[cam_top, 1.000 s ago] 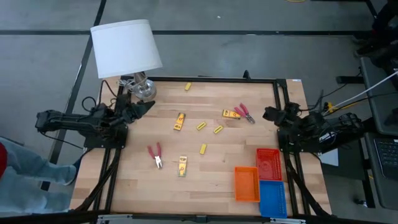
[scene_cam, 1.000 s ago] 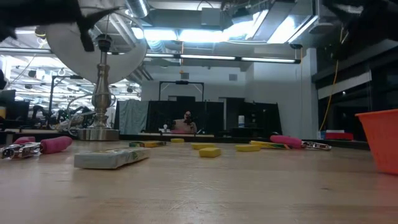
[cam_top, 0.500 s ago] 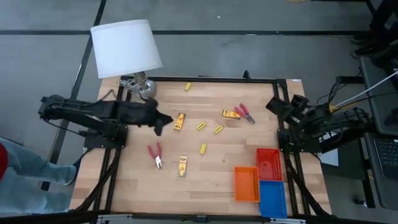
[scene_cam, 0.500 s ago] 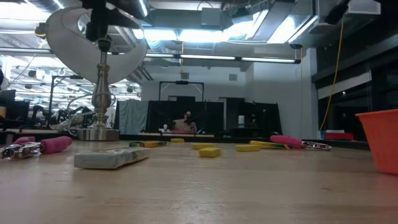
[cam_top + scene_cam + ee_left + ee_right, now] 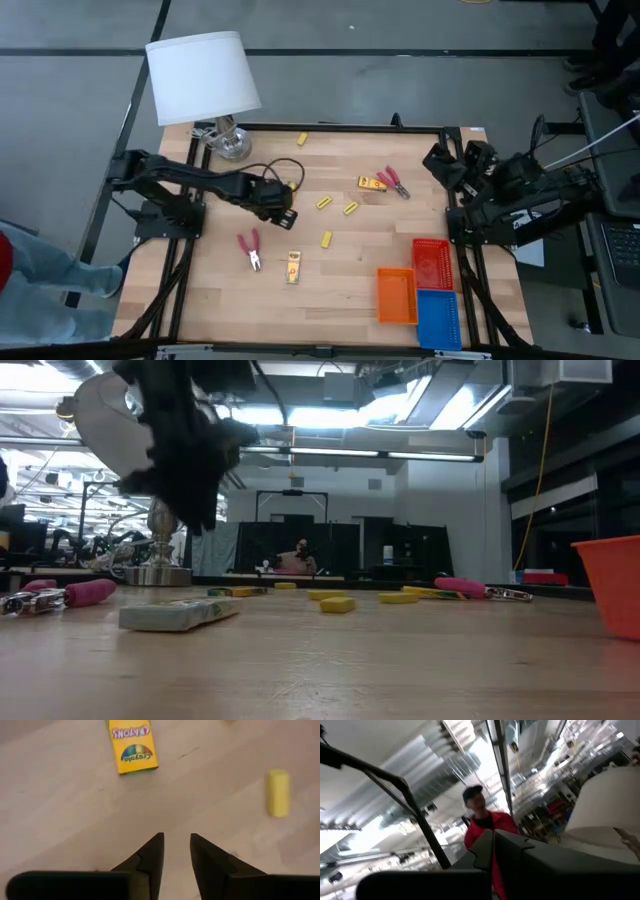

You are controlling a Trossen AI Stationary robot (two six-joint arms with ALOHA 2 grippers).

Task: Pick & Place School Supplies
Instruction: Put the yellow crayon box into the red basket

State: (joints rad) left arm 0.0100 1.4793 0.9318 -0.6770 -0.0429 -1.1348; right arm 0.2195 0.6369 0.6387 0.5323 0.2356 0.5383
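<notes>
Now my left end effector [image 5: 176,851], fingers narrowly apart and empty, faces the crayon pack [image 5: 132,746] lying lengthwise just ahead

In the high view the left gripper [image 5: 283,203] hides the crayon pack [image 5: 131,746] beneath it. A yellow block [image 5: 277,792] looks blurred, and the lamp [image 5: 150,440] is partly masked.

bare wood open along table [image 5: 220,310] front-left; lamp [image 5: 203,78] blocks back-left corner; red tray [image 5: 432,263], orange tray [image 5: 396,296], blue tray [image 5: 437,319] crowd front-right corner.
</notes>
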